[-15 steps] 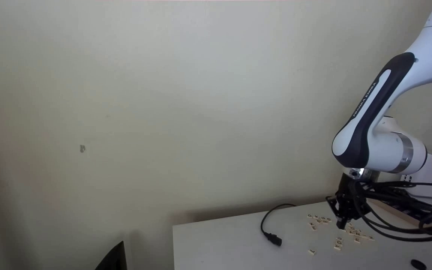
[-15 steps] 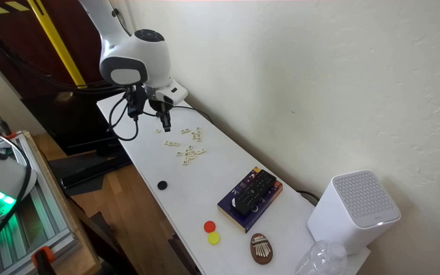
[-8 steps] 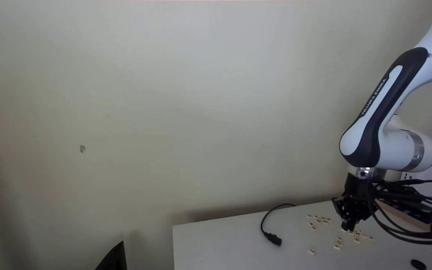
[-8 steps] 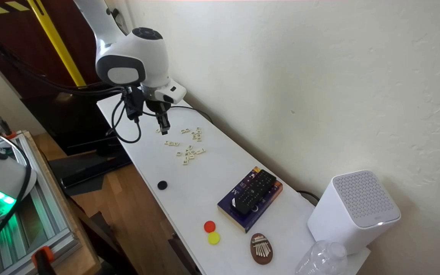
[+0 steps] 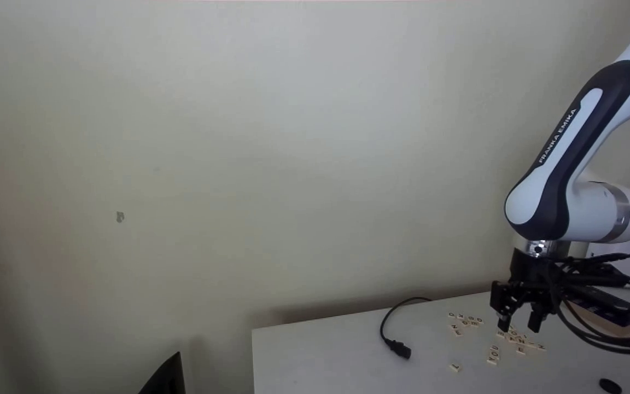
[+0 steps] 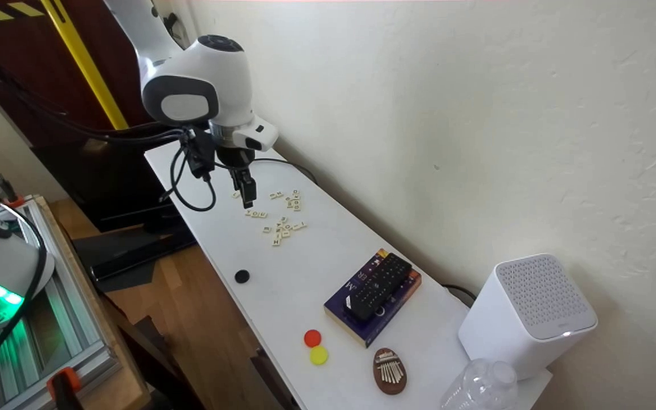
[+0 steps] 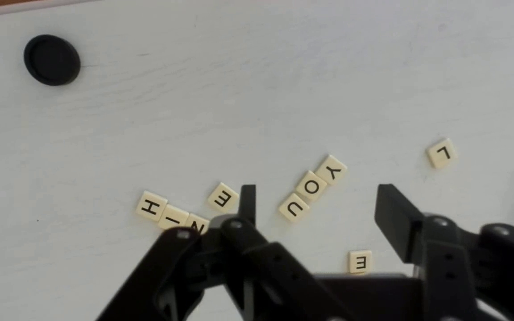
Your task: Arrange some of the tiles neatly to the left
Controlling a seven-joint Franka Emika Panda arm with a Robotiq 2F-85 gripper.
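Plainly, the gripper point(image 7: 321, 207) has its two fingers apart, and in the wrist view the cream lettered tiles point(image 7: 311, 186) lie face up on the white table point(image 7: 257, 111) beneath them. Three, spelling YOU, make a slanting row seen in the gap between the fingers, Y uppermost and U lowest. Left of the frame's middle, a row begins with an H tile point(image 7: 151, 206) and runs down rightward through I to N, the N partly hidden behind the gripper; just above it, an E tile point(image 7: 224, 197) shows beside one fingertip. A second E point(image 7: 360, 262) lies low and right of centre, and an L tile point(image 7: 442, 153) farther right, apart from the rest. A black disc point(image 7: 52, 60) rests at upper left. In both exterior views the tiles sit in loose clusters, with the gripper above the tabletop. In an exterior view a black cable point(image 5: 400, 349) ends in a plug left of them. Toward the lower right in an exterior view come a book point(image 6: 388, 307) bearing a remote point(image 6: 379, 285), a red disc point(image 6: 312, 338) close to a yellow disc point(image 6: 319, 356), a thumb piano point(image 6: 389, 371), and a white box point(image 6: 524, 316) with a clear bottle point(image 6: 483, 390) before it.
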